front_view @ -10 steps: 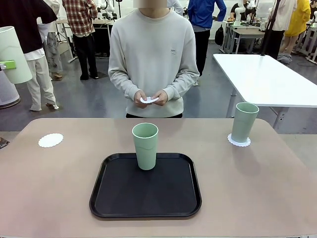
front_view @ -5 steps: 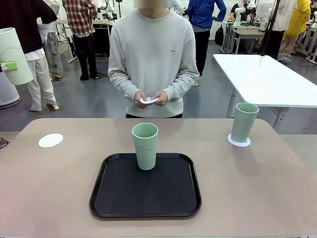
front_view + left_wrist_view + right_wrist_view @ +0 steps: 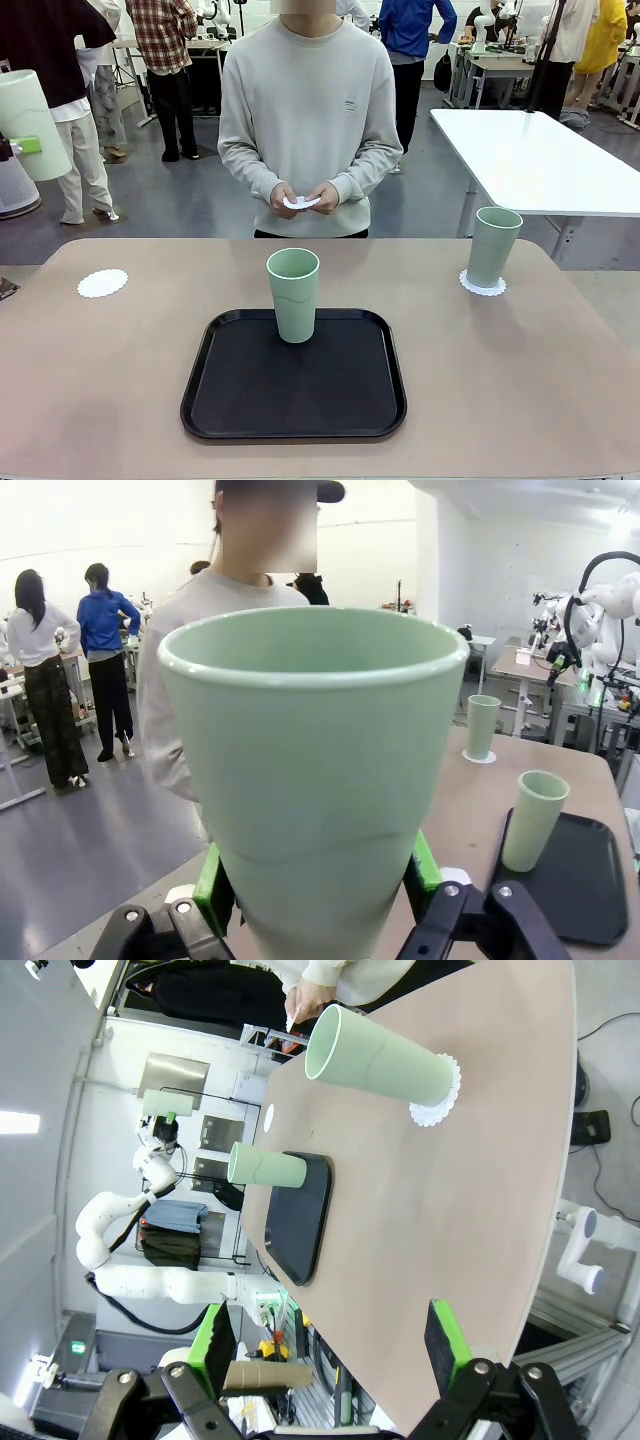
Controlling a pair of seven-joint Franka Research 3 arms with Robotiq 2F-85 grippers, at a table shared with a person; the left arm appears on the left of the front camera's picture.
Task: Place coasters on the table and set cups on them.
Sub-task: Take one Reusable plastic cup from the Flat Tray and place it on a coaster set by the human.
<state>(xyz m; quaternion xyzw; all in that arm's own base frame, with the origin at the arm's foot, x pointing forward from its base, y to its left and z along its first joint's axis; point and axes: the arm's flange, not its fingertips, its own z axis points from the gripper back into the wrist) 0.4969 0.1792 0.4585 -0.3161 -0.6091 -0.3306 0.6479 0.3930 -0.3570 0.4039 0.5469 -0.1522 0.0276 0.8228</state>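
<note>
Standing on a coaster at the counter's far right: one cup. Second cup stands on the black tray. Bare coaster lies far left. Third cup is clamped in the left hand, aloft at left. Right hand gapes wide, empty. Person holds the third coaster.

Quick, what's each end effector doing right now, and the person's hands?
Left end effector: closed on a mint-green cup.
Right end effector: open, empty.
Person's hands: holding a white coaster.
</note>
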